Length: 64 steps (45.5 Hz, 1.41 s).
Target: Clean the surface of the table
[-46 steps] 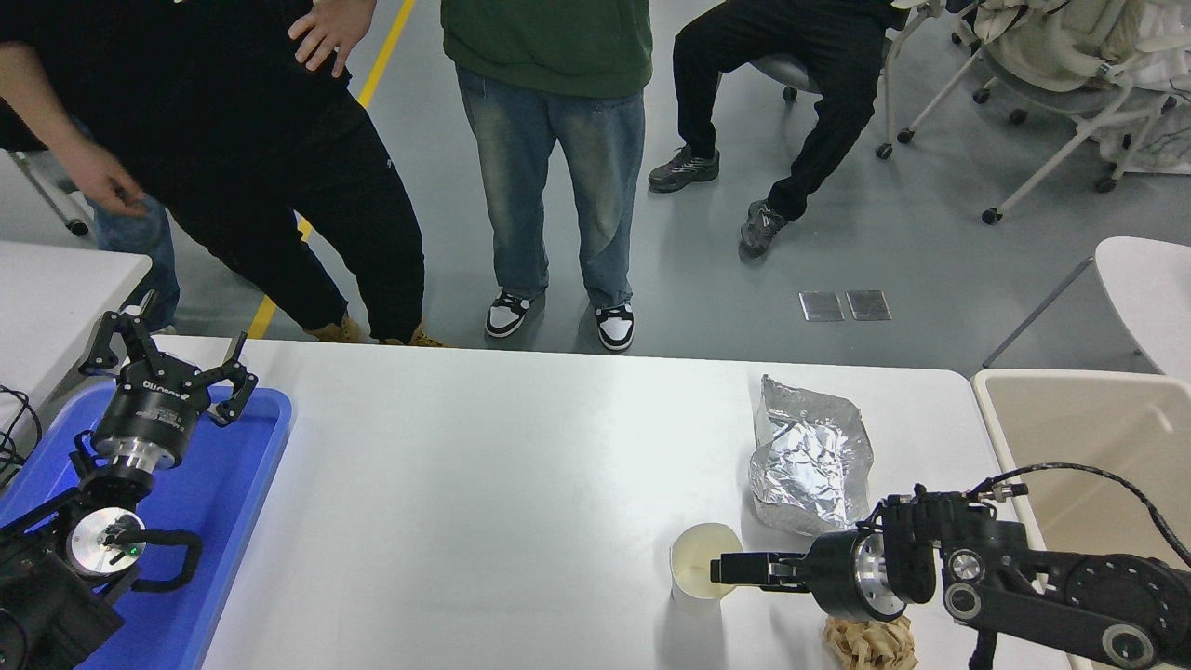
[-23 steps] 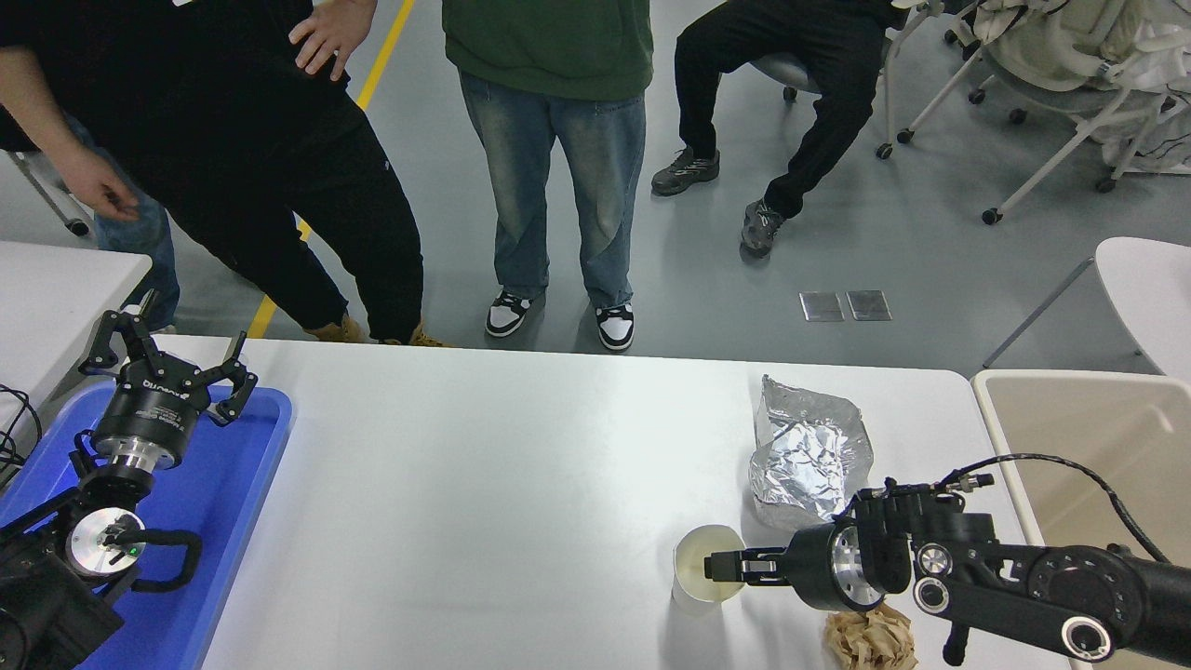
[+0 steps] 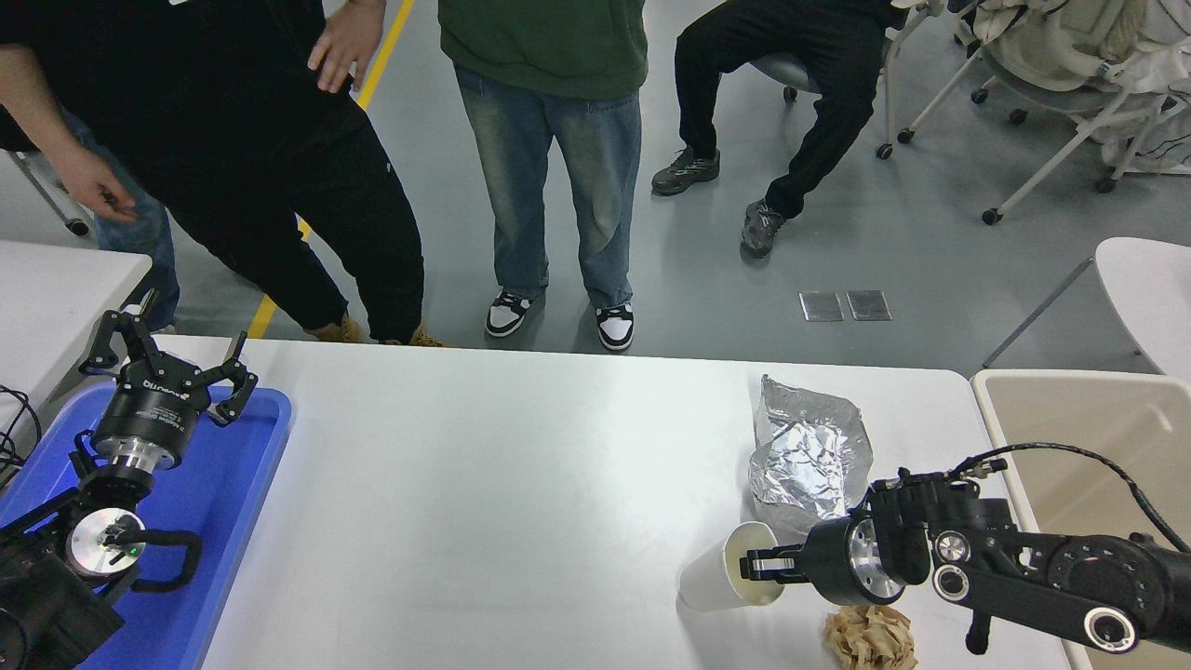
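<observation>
The white table (image 3: 521, 484) fills the frame's lower half. At lower right, the right gripper (image 3: 765, 565) pinches the rim of a tilted paper cup (image 3: 721, 581), one finger inside; nothing visible in it. Crumpled foil (image 3: 806, 456) lies just above, a brown paper wad (image 3: 867, 638) below. The left gripper (image 3: 167, 370) hangs spread over a blue tray (image 3: 244, 465) at lower left.

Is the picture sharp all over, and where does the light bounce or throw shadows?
Head view: sharp throughout, no motion blur on the right gripper at the paper cup. Overhead light leaves a soft bright patch on the table surface and glints on the crumpled foil. Shadows are faint, falling toward the camera under the cup. The left gripper is parked over the blue tray.
</observation>
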Motion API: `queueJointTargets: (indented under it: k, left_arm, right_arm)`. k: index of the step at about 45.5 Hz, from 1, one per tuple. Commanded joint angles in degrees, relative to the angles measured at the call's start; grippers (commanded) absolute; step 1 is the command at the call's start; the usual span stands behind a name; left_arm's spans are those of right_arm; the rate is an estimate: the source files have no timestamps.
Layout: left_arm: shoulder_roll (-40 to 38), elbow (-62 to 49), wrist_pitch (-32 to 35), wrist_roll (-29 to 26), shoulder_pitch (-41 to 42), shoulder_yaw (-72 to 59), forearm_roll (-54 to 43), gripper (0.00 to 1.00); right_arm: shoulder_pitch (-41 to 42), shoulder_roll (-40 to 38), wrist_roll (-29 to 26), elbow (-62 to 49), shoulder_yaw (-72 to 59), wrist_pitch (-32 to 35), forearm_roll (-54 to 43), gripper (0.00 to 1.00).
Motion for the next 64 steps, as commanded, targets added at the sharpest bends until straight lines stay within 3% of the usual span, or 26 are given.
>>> queueJointTargets:
  k: [1,16,22,32,51,64]
  left_arm:
    - [0.0,0.0,0.0,0.0,0.0,0.0,0.1,1.0]
    - [0.0,0.0,0.0,0.0,-0.1,0.0,0.0,1.0]
    - [0.0,0.0,0.0,0.0,-0.1,0.0,0.1,1.0]
    - [0.0,0.0,0.0,0.0,0.0,0.0,0.0,1.0]
    - [-0.1,0.0,0.0,0.0,0.0,0.0,0.0,1.0]
    - [-0.1,0.0,0.0,0.0,0.0,0.0,0.0,1.0]
  right_arm:
    - [4.6,-9.9,0.0,5.4,0.9,2.1,5.2,0.0]
    - [16.0,-24.5,0.1,9.2,1.3,10.7,13.2,0.0]
    - [23.4,-30.8,0.1,9.3,1.4,17.3,17.6,0.0]
    - [31.1,-35.7,0.1,9.1,1.4,23.5,19.9,0.0]
    - [30.4,-36.2,0.1,4.7,-0.1,23.3,19.8,0.0]
    - [22.2,-34.5,0.1,-5.5,-0.1,17.8,19.8,0.0]
